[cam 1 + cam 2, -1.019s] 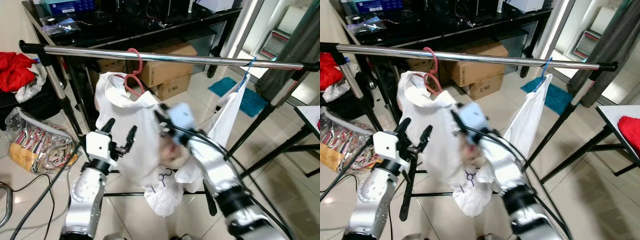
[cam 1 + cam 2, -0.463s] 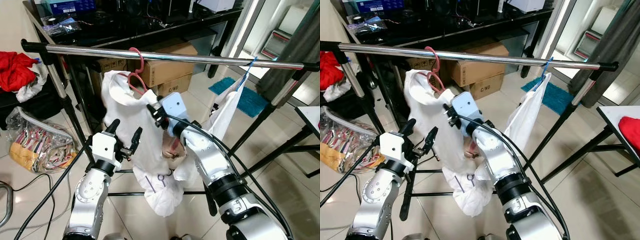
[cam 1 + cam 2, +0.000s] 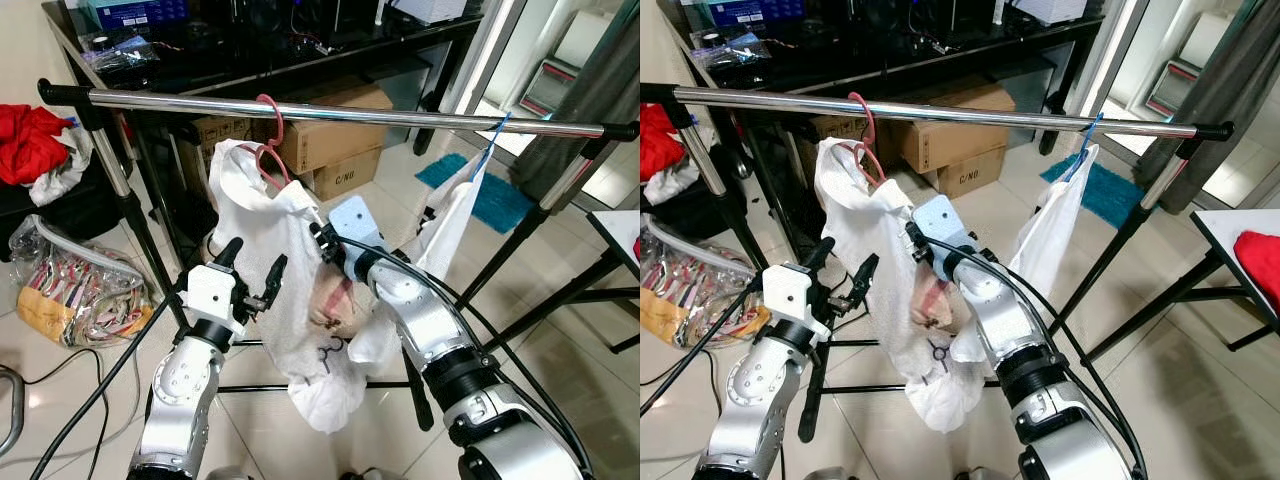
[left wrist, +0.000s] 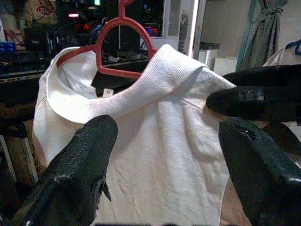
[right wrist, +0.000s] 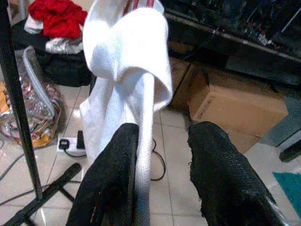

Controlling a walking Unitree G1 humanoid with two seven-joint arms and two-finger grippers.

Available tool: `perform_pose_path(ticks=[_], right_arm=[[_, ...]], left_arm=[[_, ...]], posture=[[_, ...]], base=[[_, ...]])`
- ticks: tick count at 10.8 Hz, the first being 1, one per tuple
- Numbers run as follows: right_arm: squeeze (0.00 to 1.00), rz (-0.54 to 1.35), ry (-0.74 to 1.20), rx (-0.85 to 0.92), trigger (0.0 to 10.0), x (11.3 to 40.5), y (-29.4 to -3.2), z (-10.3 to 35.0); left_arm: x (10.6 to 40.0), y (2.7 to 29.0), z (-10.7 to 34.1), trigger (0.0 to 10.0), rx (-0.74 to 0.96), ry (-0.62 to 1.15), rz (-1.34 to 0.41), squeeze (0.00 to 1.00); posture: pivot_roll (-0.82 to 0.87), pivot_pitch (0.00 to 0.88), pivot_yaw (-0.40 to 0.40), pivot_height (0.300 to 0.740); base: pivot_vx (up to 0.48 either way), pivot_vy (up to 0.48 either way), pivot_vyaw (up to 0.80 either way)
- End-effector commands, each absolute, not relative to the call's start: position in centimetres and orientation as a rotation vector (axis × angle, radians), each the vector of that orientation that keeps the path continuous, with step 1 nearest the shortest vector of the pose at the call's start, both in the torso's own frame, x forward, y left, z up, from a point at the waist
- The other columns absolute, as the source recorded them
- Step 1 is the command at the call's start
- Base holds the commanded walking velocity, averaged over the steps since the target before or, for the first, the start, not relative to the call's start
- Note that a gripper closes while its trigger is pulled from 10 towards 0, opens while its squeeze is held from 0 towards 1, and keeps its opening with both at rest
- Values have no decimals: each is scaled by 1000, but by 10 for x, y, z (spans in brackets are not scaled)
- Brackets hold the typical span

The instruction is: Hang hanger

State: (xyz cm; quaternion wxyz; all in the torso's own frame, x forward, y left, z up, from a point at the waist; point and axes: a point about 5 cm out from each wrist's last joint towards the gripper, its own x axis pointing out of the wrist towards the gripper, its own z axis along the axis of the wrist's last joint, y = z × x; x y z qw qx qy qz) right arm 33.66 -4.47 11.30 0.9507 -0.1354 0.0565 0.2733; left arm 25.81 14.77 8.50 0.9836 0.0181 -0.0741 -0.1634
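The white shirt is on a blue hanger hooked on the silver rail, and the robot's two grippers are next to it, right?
Not quite: the hanger is pink, as the left eye view shows. The rest holds: it hooks the silver rail, carries the white shirt, with the left gripper and right gripper beside it.

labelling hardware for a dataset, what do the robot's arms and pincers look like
Both arms are silver metal tubes with dark joint rings. The left pincer sits on a white boxy wrist block, the right pincer on a pale blue one; each has two long black fingers. Black cables run along the right arm.

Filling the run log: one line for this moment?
pink hanger: on rail | white shirt: hanging | left hand: open | right hand: at shirt
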Motion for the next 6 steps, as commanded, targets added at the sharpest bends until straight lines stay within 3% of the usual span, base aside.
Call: perform_pose_path(ticks=[1,2,4,6], right_arm=[[0,556,149,-281,10000,339,-45,112],[0,593,236,-248,9882,334,-41,100],[0,598,251,-241,0,333,-40,98],[0,581,254,-202,0,335,-43,100]], left_arm=[[259,144,89,10000,48,-164,-340,0],[259,142,88,10000,60,-161,-353,0],[257,140,87,10000,132,-166,-382,0],[255,139,84,10000,147,-152,-395,0]], posture=[[143,14,-85,740],[144,14,-86,740],[147,13,-89,740],[147,12,-88,740]], base=[[0,0,0],[0,0,0],[0,0,0],[0,0,0]])
